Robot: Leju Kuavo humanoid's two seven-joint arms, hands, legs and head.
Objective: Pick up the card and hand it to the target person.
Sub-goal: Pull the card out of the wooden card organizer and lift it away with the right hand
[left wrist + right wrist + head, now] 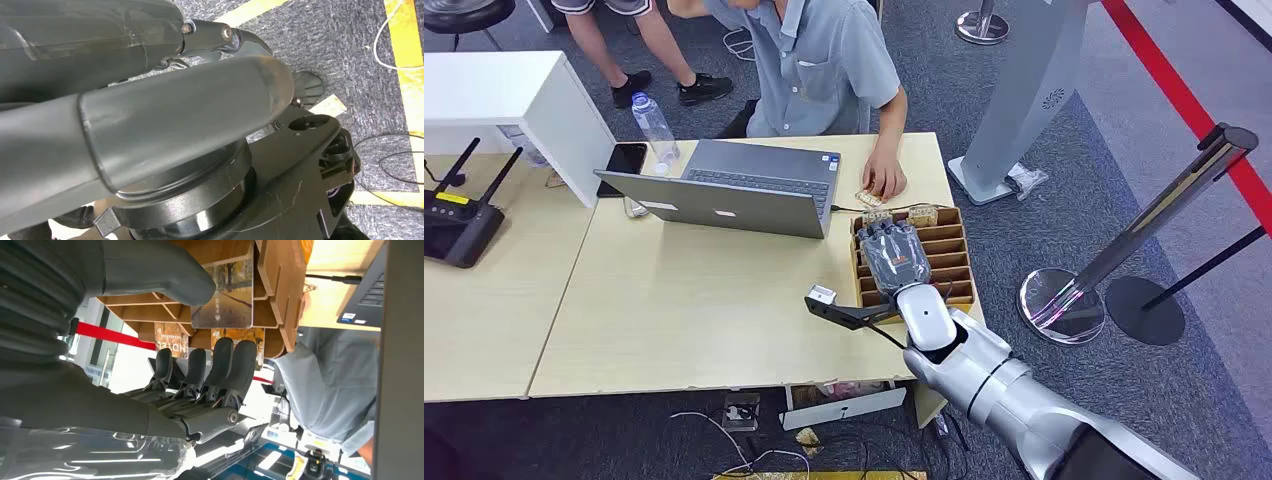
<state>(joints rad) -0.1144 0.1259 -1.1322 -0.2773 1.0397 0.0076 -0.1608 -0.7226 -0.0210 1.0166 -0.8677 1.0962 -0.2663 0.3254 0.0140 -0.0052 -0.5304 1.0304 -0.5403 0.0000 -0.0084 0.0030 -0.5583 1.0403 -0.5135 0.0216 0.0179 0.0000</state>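
The right hand [894,258], dark with a ribbed grey cover on a smooth silver arm, hovers over the slatted wooden card rack [959,262] at the desk's [674,310] right end, its fingers [220,367] side by side and curled toward the thick thumb, nothing visibly between them. A glossy printed card [229,292] stands upright in a rack slot just beyond the thumb tip. The left hand [150,125] hangs over speckled grey carpet; I cannot tell how its fingers lie
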